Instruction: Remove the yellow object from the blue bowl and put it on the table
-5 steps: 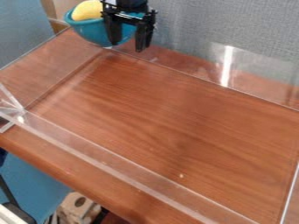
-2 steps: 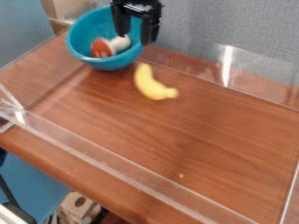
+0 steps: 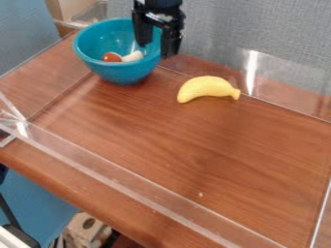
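Reddish-brown wood-grain table (image 3: 195, 155), edged all round by low clear acrylic walls (image 3: 77, 155), filling most of the view. Round teal-blue bowl (image 3: 116, 54) at about eleven o'clock from the table's middle, near the far left corner, upright on the wood. Black gripper (image 3: 161, 44) pointing down at the bowl's three o'clock rim, at about twelve o'clock from the table's middle; jaws spread wide, empty, nothing between them. Yellow object (image 3: 208, 89), banana-shaped, lying flat on the wood at about one o'clock from the table's middle, out of the bowl, at four o'clock from the gripper and apart from it. Red-brown and white item (image 3: 119, 57) resting inside the bowl, low against its bottom.
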`<state>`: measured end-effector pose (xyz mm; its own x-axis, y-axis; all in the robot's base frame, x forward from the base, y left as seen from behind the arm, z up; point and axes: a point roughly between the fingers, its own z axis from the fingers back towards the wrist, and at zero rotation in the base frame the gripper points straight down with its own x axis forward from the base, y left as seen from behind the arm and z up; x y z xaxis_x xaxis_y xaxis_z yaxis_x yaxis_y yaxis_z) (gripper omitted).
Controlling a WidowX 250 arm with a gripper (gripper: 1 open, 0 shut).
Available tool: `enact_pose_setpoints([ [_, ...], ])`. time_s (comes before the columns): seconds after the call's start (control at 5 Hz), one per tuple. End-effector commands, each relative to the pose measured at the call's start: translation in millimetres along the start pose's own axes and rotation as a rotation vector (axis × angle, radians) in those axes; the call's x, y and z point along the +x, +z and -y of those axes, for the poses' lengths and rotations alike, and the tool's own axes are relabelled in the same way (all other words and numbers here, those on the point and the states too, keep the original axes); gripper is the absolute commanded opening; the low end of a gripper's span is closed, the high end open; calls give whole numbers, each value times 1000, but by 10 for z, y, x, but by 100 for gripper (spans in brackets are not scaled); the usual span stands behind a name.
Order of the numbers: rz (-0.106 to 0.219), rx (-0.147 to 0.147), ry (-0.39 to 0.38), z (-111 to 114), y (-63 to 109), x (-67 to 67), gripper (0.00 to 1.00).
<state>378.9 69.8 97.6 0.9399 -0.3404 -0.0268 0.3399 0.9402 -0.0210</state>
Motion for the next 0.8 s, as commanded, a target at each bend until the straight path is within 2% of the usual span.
enact_pose_setpoints([
  [0.0,46,18,-90,127,41,81,100],
  [0.4,43,-2,-94,330,-139,265,100],
  [0.6,36,-9,-51,255,-335,244,0],
])
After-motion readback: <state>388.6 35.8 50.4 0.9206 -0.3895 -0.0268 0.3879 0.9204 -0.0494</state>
